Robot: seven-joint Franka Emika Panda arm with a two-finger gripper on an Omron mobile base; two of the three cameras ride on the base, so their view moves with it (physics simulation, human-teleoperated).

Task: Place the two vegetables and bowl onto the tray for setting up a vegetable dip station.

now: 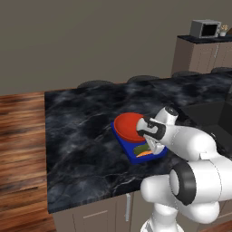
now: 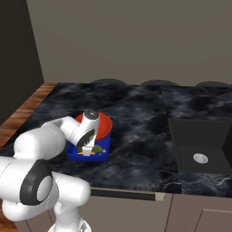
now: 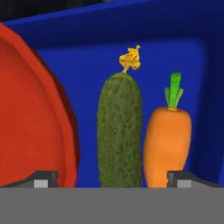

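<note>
Pincer: my gripper (image 3: 112, 179) has its two fingertips (image 3: 43, 178) standing wide apart at the bottom corners of the hand view, holding nothing; the pickle and the carrot lie in the gap ahead of them.
Pickle: a bumpy green pickle (image 3: 120, 131) with a small yellow flower at its far end lies lengthwise on the tray, just beside the bowl; its near end is cut off by the bottom of the hand view.
Carrot: the orange carrot (image 3: 168, 146) with a short green top lies right beside the pickle, on its other side from the bowl; whether the two touch I cannot tell.
Bowl: the red bowl (image 1: 128, 125) sits on the far part of the tray; my wrist covers its right edge in the left base view and its near-left part in the right one.
Tray: the blue tray (image 1: 136, 157) rests on the dark marble counter (image 1: 81, 136); much of it is hidden under the bowl and my arm.
Hard to make out: in the base views the two vegetables are small smears of green and orange beside my hand.
Background: a microwave (image 1: 205, 28) stands on a far cabinet, too small for detail.
Writing: none that I can read anywhere.
</note>
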